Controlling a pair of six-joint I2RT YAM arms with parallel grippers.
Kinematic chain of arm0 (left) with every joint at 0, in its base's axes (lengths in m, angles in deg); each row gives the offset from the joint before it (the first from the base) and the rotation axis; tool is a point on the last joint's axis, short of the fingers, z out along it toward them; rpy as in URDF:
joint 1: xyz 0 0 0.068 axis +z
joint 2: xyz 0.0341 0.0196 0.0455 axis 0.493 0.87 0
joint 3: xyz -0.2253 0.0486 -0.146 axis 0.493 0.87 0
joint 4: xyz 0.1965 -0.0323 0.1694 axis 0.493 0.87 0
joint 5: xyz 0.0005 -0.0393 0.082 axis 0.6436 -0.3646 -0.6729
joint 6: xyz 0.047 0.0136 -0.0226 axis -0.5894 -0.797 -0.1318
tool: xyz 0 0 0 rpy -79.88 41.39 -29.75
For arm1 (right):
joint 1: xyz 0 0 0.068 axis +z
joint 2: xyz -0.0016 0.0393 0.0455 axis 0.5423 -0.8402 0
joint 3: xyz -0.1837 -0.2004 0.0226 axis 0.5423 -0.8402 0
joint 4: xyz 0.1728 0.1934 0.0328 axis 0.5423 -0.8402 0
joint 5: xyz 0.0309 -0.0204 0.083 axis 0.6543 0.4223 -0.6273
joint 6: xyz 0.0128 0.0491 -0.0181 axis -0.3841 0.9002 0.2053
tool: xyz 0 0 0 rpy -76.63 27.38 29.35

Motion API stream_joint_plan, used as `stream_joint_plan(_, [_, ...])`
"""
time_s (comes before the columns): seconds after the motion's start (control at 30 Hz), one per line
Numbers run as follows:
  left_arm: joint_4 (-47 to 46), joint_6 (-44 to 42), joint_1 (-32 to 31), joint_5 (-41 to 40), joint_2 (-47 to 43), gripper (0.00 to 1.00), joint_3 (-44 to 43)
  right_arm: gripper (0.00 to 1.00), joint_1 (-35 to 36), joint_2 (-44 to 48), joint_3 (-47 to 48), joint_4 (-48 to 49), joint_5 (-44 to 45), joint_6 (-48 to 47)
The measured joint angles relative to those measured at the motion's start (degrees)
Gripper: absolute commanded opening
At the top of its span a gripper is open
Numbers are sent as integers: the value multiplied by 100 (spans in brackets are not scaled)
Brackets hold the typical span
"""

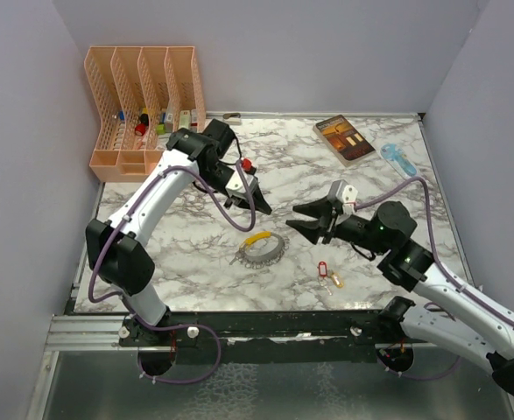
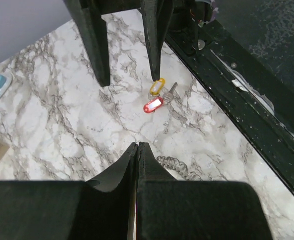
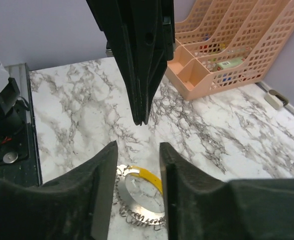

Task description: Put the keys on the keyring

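Observation:
The keyring (image 1: 263, 248), a loop of silvery links with a curved yellow segment, lies on the marble table (image 1: 186, 254) near the middle. The keys (image 1: 327, 274), with red and yellow tags, lie to its right near the front edge. My left gripper (image 1: 255, 206) is shut and empty, above and behind the keyring. My right gripper (image 1: 296, 220) is open and empty, just right of the keyring and facing the left gripper. The right wrist view shows the keyring (image 3: 141, 195) between and below my open fingers (image 3: 106, 165). The left wrist view shows the keys (image 2: 157, 99) beyond my shut fingertips (image 2: 137, 146).
A peach mesh file organiser (image 1: 143, 96) stands at the back left. A book (image 1: 348, 138) and a blue plastic object (image 1: 398, 157) lie at the back right. A small red thing (image 1: 247, 164) sits by the left arm. A black rail (image 1: 265, 319) runs along the front edge.

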Motion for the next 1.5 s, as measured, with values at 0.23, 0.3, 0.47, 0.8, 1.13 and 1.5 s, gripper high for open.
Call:
stream_joint_plan(0.23, [-140,120,699,-9,-4,5,509,47,0,-850,-57,-166,251,-7])
stream_joint_plan(0.3, [-341,319,1329,17,-11,14,726,49,0,-1456,-39,-264,302,57])
stream_joint_plan(0.47, [-1196,1032,2494,-13,-269,28,1346,54,0,-3082,387,-706,354,116])
stream_joint_plan(0.8, [-2649,2911,2586,-304,-1272,43,1779,58,0,-4889,1432,-800,850,-374])
stream_joint_plan(1.13, [-3239,3587,2645,-501,-1270,49,1884,53,-2,-5821,1840,-697,769,-1036])
stream_joint_plan(1.5, [-3650,3974,2658,-535,-1270,51,1947,1,0,-6271,2358,-595,629,-1075])
